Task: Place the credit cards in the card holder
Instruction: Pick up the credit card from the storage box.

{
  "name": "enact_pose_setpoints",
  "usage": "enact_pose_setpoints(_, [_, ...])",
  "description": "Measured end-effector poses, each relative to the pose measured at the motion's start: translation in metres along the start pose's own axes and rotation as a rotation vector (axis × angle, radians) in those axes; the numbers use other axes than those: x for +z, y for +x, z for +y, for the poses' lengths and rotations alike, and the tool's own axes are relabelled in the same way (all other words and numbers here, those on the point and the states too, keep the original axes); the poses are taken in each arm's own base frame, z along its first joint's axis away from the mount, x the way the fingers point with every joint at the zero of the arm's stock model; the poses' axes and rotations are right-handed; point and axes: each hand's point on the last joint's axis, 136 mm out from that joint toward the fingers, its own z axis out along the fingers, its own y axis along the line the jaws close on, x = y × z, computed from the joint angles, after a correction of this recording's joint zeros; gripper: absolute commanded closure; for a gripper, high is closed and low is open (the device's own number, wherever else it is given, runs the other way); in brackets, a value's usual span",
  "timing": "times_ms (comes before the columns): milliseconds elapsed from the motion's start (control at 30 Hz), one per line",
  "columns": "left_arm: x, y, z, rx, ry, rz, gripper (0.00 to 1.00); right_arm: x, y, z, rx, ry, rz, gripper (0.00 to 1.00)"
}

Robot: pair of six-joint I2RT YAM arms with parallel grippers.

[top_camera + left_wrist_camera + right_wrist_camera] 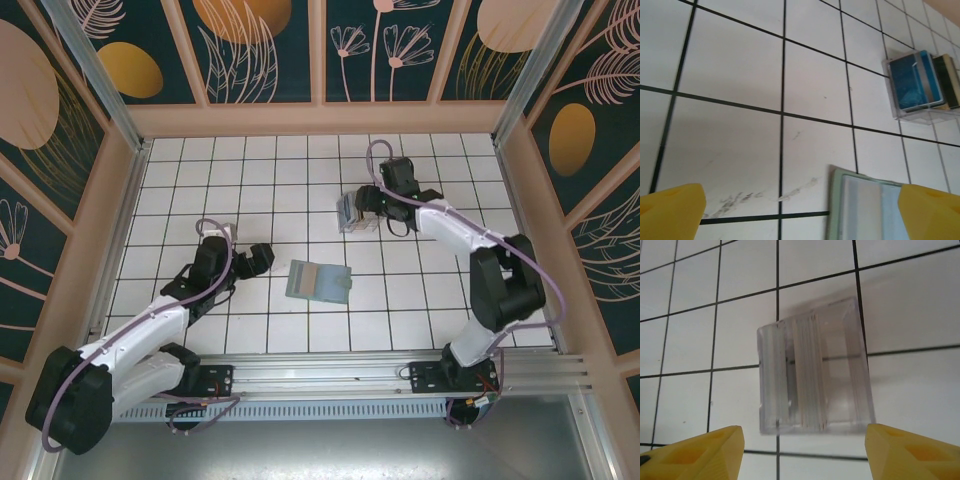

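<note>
The card holder lies flat near the table's middle, grey-green with pale panels on its face. Its corner shows at the bottom of the left wrist view. My left gripper hovers just left of it, open, with nothing between its yellow fingertips. The credit cards stand on edge in a small clear box at the back middle. A blue card faces the left wrist camera. My right gripper is open just short of the box, holding nothing.
White tiles with dark grout cover the table. Peach-framed patterned walls close it in at the back and on both sides. The arms' mounting rail runs along the near edge.
</note>
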Motion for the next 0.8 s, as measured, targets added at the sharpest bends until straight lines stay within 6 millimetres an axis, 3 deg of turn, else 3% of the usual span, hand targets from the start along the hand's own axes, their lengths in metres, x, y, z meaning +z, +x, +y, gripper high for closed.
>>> enact_pose_setpoints(167, [0.0,0.008,0.009,0.027,-0.038,0.03,0.01,0.035,-0.006,0.009,-0.059,-0.022,0.062,0.37])
enact_pose_setpoints(300, [0.0,0.011,0.013,0.042,-0.053,0.043,0.02,0.057,0.002,0.004,-0.092,0.008,0.116,0.36])
enact_pose_setpoints(500, [-0.001,0.013,0.014,0.061,-0.058,0.051,0.01,0.056,0.006,0.006,-0.114,0.01,0.14,0.38])
enact_pose_setpoints(800, [0.003,0.018,0.017,0.069,-0.069,0.072,0.02,0.048,0.015,0.018,-0.114,-0.072,0.174,0.49])
